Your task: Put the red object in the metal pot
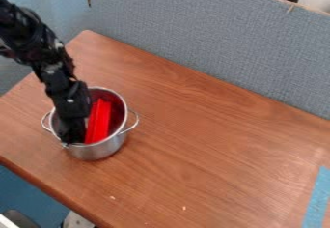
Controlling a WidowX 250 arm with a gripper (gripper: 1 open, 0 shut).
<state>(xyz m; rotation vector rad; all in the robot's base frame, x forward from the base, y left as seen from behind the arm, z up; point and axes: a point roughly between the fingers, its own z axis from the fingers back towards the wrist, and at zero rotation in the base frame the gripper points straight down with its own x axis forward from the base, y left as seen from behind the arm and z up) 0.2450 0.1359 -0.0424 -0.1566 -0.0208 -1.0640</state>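
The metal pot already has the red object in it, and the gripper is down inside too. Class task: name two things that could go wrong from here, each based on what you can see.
1. The gripper is shut, deep inside the metal pot. If it grips the pot's wall, lifting might drag or tip the pot.
2. The red object leans against the inner wall, right beside the gripper. A careless withdrawal could pull it out.
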